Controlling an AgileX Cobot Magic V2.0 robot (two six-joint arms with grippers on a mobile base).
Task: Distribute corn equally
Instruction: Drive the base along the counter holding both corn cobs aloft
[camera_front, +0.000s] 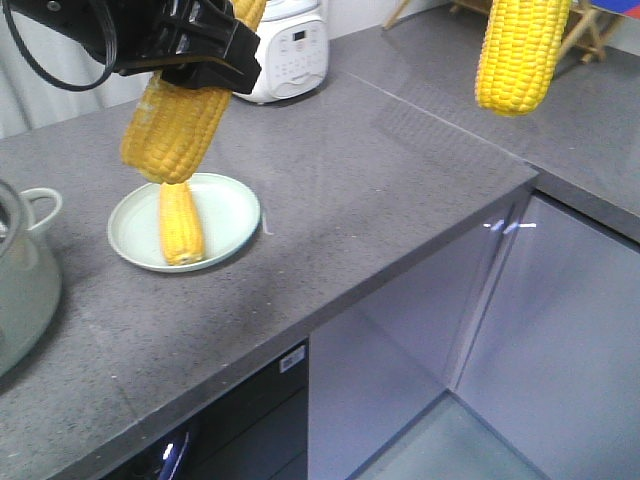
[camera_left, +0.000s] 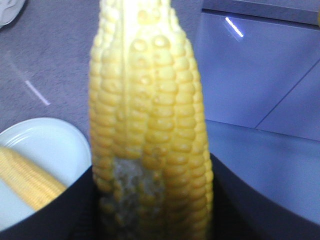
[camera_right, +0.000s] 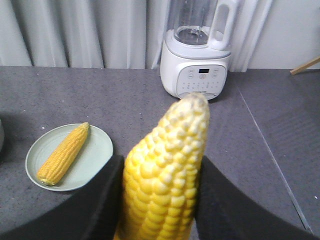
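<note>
Grey speckled stone tabletop (camera_front: 380, 200), L-shaped, w/ a seam where the second run meets it at the far R corner. Glossy pale-grey cabinet fronts (camera_front: 560, 330) drop below its front edge, and a dark appliance front (camera_front: 230, 420) sits under the near L stretch. Pale curtains (camera_right: 75, 30) hang behind the back edge.

Along that back edge I've got a white blender (camera_right: 197, 65), buttons facing me. A pale-green pot (camera_front: 20, 280) w/ a loop handle is cut off at the L edge. A wooden frame (camera_front: 590, 30) shows past the far R corner.

A pale-green plate (camera_front: 235, 215) lies mid-L on the tabletop, apart from the pot, w/ one plated cob (camera_front: 180, 225) lying on it, end toward the front edge.

My left end effector (camera_front: 205, 72) is pinching the left cob (camera_front: 175, 130), which hangs tilted in the air nearer the camera than the plate and blocks part of my view of it. The L wrist cam shows a dull patch low on that cob's kernels.

My right end effector (camera_right: 159, 172) is clamped on the right cob (camera_front: 520, 55), a black finger on each side. This cob is held high, nearer the camera than the R run of the tabletop, well apart from the plate, and nothing stands btw the two.
</note>
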